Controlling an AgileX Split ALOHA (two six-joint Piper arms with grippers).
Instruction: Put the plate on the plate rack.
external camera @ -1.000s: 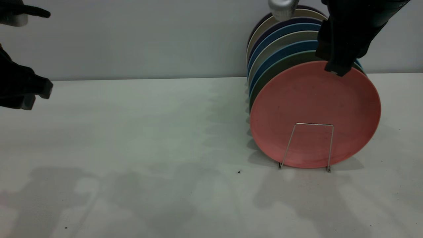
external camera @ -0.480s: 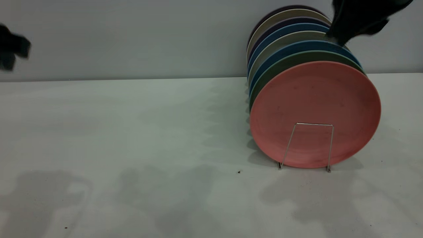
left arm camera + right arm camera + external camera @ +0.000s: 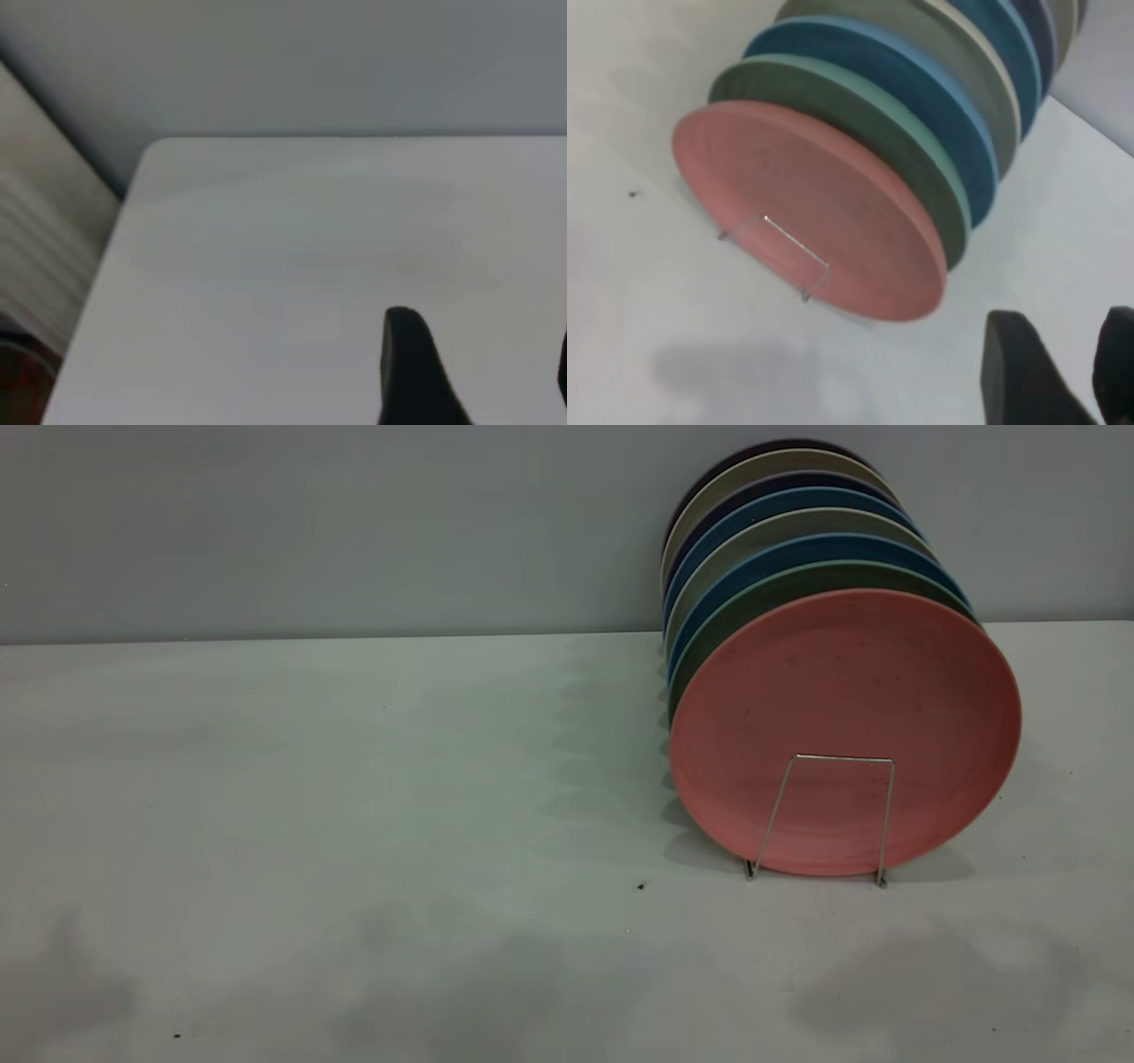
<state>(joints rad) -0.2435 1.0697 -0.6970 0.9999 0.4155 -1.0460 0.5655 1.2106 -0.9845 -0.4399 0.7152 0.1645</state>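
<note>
Plate (image 3: pixel 842 726): upright in rack (image 3: pixel 833 815), frontmost.
Right gripper (image 3: pixel 1063 372): fingers apart, holding nothing.
Left gripper (image 3: pixel 483 372): seemingly spread.

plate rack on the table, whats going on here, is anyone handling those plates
Nobody is touching them right now. The salmon-pink plate stands on edge at the front of the plate rack, behind the front wire loop, with a green plate and a row of blue and grey ones lined up behind it. Neither arm shows in the exterior view. The right gripper hangs above the table beside the rack, apart from the plates, and the left gripper is over bare table.
</note>
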